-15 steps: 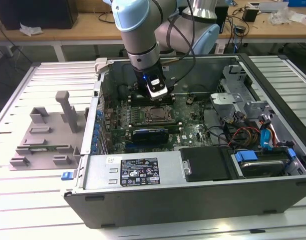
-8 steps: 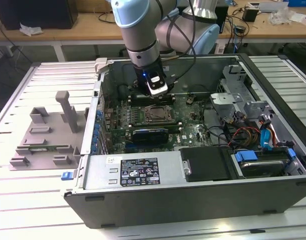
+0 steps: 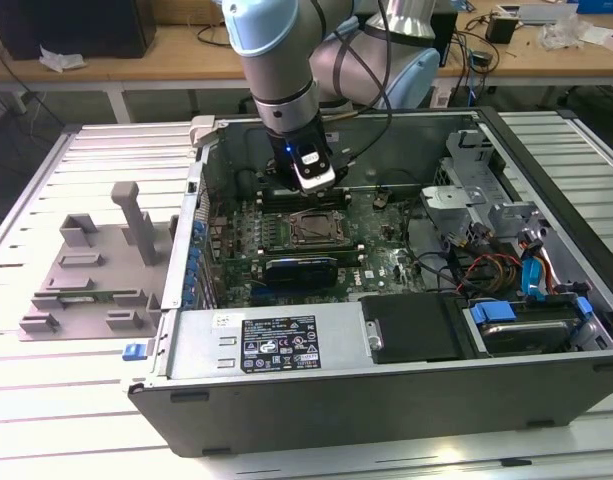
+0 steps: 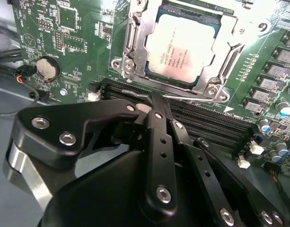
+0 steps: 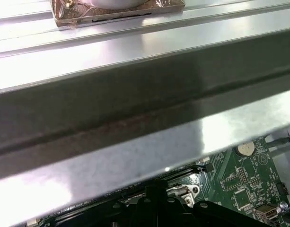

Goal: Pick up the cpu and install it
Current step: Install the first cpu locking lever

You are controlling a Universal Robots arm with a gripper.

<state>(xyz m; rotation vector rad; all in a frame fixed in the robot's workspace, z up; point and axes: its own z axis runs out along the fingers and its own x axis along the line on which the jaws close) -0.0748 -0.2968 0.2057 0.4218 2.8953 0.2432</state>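
Starting at the left of the exterior view - finding a grey tray [image 3: 86, 270] with upright posts lying on the table, apart from the open computer case [image 3: 386, 400]. Moving right, seeing the arm reaching down into the case, hanging over the green board [image 3: 386, 255] in the middle. Looking through the second wrist view: spotting the gripper [image 4: 154, 100] in the lower middle with its tips pressed together, holding nothing. Finding the cpu [image 4: 182, 47] at the upper middle, lying flat inside the socket with the metal frame [image 4: 130, 45] around it - likely already dropped in, so no need for gripping it now.
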